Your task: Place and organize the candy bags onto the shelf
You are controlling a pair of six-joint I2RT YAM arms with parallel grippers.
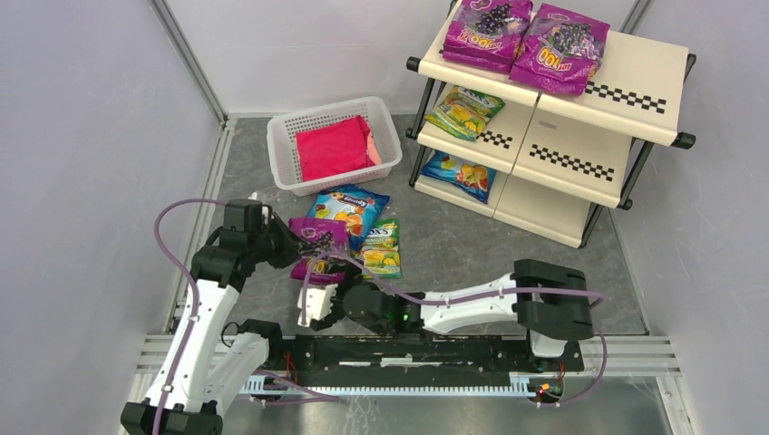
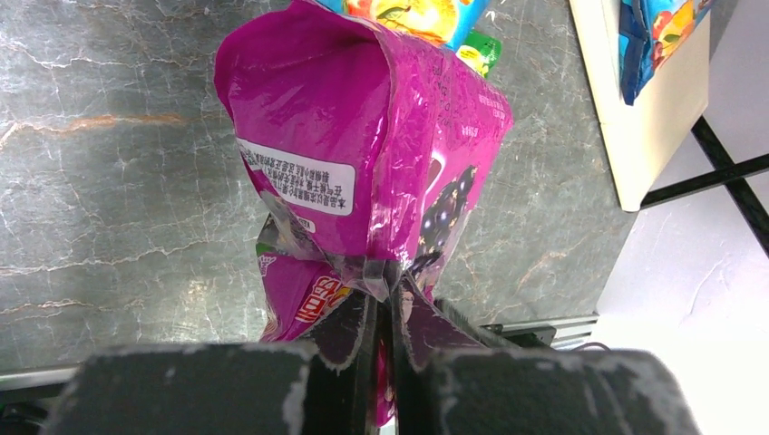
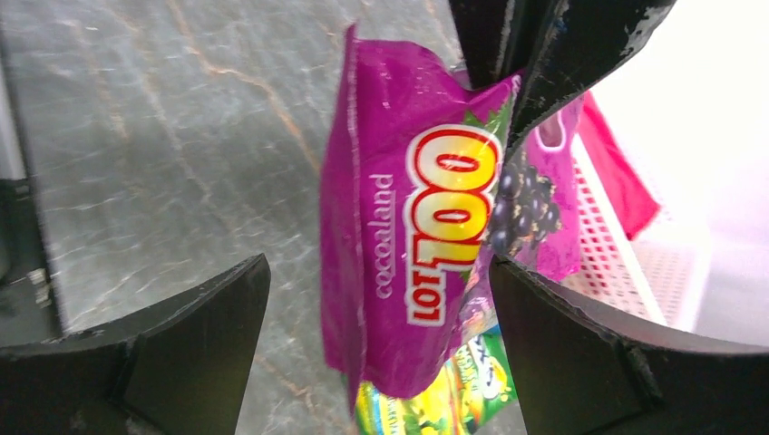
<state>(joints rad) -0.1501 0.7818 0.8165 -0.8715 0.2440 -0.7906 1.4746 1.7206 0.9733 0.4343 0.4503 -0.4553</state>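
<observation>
My left gripper is shut on the edge of a magenta-purple grape candy bag and holds it hanging above the floor. My right gripper is open just below, and the same bag hangs between its spread jaws without touching them. A blue bag and a green-yellow lemon bag lie on the floor beside it. The shelf at the back right holds two purple bags on top, a lemon bag on the middle tier and a blue bag on the bottom tier.
A white lattice basket with a pink folded cloth stands left of the shelf, behind the loose bags. Grey walls close in on both sides. The metal rail with the arm bases runs along the near edge.
</observation>
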